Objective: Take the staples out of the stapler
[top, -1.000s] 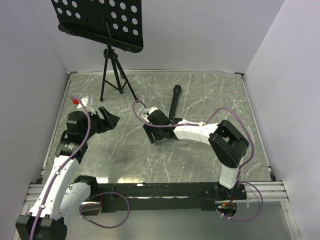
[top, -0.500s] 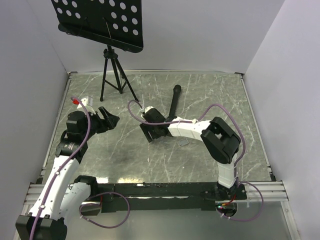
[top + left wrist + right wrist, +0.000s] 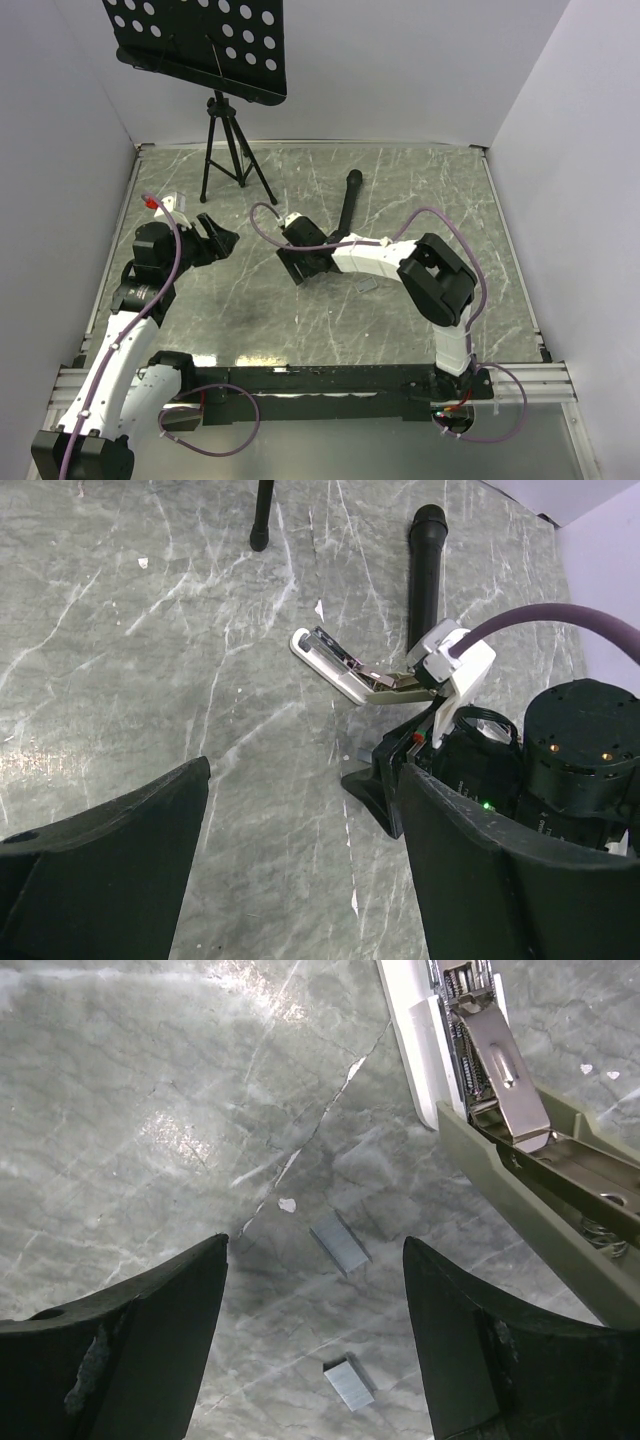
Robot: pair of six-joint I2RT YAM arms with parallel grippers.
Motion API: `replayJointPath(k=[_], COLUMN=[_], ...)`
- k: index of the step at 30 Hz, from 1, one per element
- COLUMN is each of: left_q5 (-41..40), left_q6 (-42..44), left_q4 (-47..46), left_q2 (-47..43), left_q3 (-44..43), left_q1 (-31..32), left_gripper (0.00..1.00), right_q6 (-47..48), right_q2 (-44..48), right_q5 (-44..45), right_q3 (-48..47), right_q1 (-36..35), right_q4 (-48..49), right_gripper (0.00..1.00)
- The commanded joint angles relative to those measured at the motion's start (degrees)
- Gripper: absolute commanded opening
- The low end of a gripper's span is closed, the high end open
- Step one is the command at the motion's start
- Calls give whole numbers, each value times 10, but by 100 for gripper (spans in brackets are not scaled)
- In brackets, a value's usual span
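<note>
The white stapler lies hinged open on the marble table, its metal magazine showing; it also shows in the left wrist view. Two short strips of staples lie loose on the table beside it. My right gripper is open and empty just above the table, with both strips between its fingers and the stapler up and to the right. In the top view my right gripper covers the stapler. My left gripper is open and empty, well left of the stapler, and points toward it.
A black microphone lies just beyond the right gripper; it also shows in the left wrist view. A music stand on a tripod stands at the back left. White walls enclose the table on three sides.
My right gripper has slid a little to the left and away from me. The left arm has not moved.
</note>
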State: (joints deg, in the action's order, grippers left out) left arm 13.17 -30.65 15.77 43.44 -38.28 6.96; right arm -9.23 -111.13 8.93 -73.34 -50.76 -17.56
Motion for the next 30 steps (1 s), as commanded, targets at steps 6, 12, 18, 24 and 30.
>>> replayJointPath(k=[6,12,18,24,30], left_q5=[-1,-2,-3,-2,3], left_q6=[5,6,6,4,4], left_q4=[-9,-8,-7,-7,-9], left_q2=[2,2,3,2,7], left_q3=[-23,-23,-23,-23,-23], left_q1=[2,2,2,2,2], left_gripper=[80,80,80,80,80], right_q6=[9,10,4,-4,-25], right_q2=[-20,-15,3,8,-12], right_q5=[-1,-3,1,10,25], right_q3=[-22,-19,-15,-21,-45], right_q1=[-7,-18,-33,-36,-35], right_q4=[7,6,2,-12,-36], right_gripper=[78,72,63,57,56])
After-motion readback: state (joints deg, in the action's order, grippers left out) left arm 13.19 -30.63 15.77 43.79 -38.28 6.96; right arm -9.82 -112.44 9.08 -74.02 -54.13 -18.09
